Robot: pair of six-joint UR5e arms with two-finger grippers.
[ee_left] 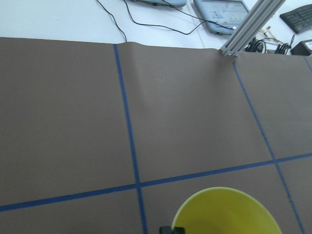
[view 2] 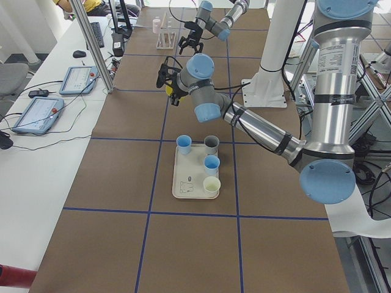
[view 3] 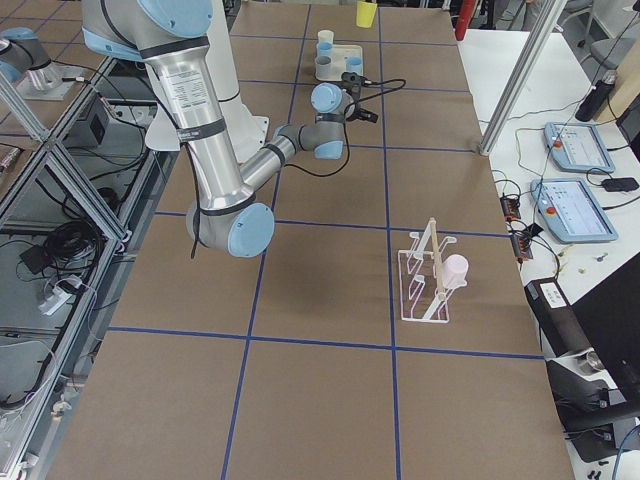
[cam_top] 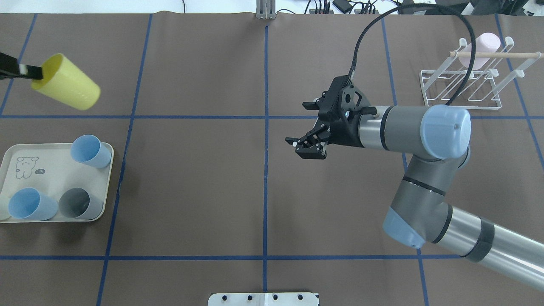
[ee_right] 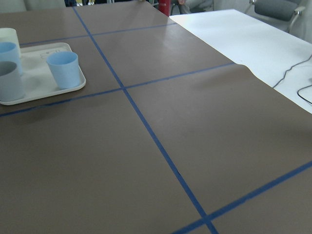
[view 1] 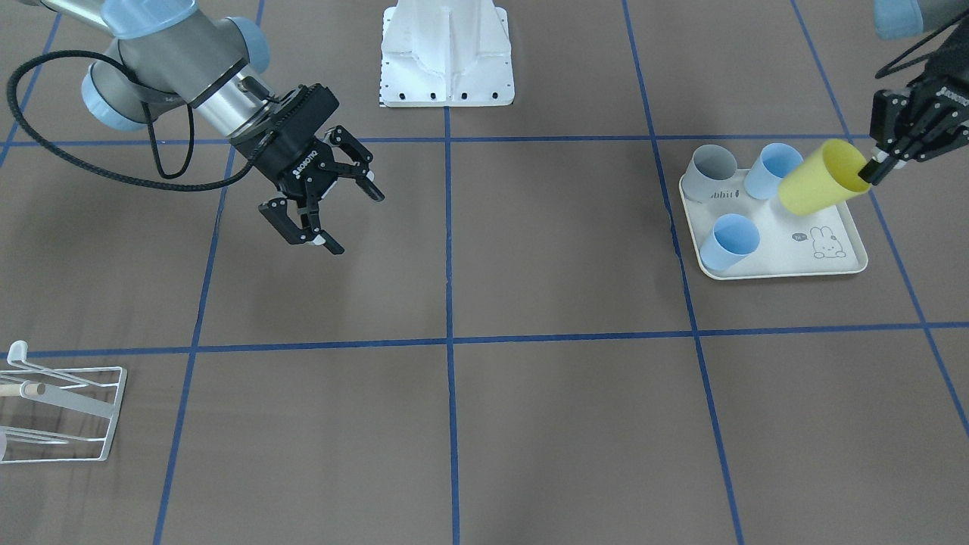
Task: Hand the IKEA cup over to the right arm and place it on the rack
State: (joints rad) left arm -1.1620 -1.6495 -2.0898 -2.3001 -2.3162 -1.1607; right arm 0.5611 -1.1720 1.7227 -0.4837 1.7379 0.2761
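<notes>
Yellow IKEA cup point(cam_top: 66, 83) hangs tilted in the air at the far left, beyond the tray point(cam_top: 51, 175), with the left end effector point(cam_top: 25, 71) clamped on its rim. The right end effector point(cam_top: 305, 146) hovers over the middle of the worktop point(cam_top: 191, 191), fingers apart and empty. The handover and the placing on the rack point(cam_top: 484, 91), far right, are not yet done.

table point(cam_top: 191, 191) (brown, blue-taped grid) | tray point(cam_top: 51, 180) at left end | rack point(view 1: 76, 403) at right end | white base mount point(view 1: 447, 68)

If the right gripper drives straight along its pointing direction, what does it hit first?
Likely the bare brown table mat: the right gripper angles down at it, the cup tray off to one side. Depth unclear.
</notes>
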